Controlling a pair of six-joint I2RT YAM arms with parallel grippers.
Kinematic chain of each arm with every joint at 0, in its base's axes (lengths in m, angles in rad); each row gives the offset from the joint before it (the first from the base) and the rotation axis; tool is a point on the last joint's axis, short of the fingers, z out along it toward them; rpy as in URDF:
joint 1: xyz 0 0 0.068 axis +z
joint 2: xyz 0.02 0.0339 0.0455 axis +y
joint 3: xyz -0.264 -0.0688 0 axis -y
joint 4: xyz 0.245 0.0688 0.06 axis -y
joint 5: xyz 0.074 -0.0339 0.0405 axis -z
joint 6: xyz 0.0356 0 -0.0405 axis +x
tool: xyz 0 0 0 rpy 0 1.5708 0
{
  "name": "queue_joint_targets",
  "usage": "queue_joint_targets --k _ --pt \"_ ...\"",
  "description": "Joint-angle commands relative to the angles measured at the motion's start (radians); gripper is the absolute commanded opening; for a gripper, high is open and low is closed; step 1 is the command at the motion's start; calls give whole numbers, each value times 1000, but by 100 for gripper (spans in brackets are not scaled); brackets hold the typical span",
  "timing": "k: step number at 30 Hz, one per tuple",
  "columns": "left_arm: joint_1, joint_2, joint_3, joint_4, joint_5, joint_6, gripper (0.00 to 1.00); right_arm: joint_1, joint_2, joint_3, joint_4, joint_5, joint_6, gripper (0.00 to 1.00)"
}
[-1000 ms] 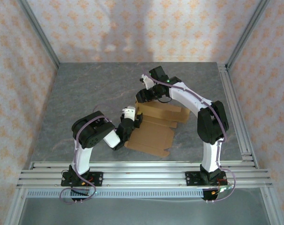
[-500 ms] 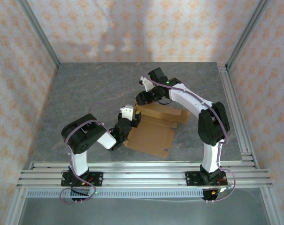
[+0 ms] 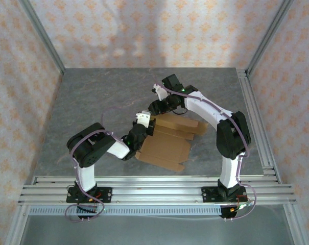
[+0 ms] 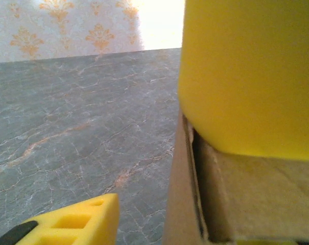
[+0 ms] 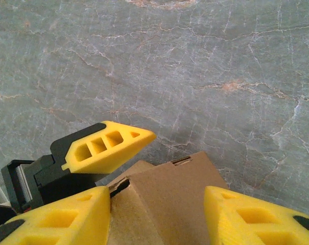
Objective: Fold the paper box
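1. A half-formed paper box [image 3: 167,142] of tan cardboard lies mid-tabletop [image 3: 93,102], with loose flaps spread flat toward the near right and its left wall raised.
2. The left fingers [image 4: 246,76] stand moderately apart astride that left wall. One is close over the card on the wall's right side. The other is outside on the left, with bare tabletop showing between it and the wall, so nothing is clamped.
3. The right fingers [image 5: 256,219] stand apart over a raised fold at the box's far left corner.
4. The sheet looks light, thin and springy. Creased panels will likely spring back unless pinned, and a hard pinch could dent them.
5. The best hold is probably a wall edge close to a crease. Panels should be pressed rather than dragged, as the box would likely slide on the smooth surface.
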Motion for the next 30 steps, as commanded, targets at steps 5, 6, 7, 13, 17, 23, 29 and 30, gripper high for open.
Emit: queue_joint_targets --k 5,6,7,13,17,23,29,30 --pt "-1 23 29 -21 5 7 26 2 2 -31 -93 54 -18 51" --pt "0 24 29 -21 4 6 24 2 2 -30 -93 53 -17 51" --pt "-2 26 29 -23 0 2 21 2 2 -29 -93 51 -17 51" --pt "-1 35 37 -30 -22 -11 3 2 -6 -28 -89 44 -12 51" --pt "-1 36 40 -35 -26 -9 0 2 -17 -29 -76 36 0 53" --pt "-2 36 34 -32 -26 -6 0 -3 -51 -30 -42 45 32 65" --pt "-1 64 31 -22 -33 -12 0 -28 -116 -67 25 85 94 76" --pt "0 65 31 -21 -32 -18 0 -34 -128 -77 38 100 106 77"
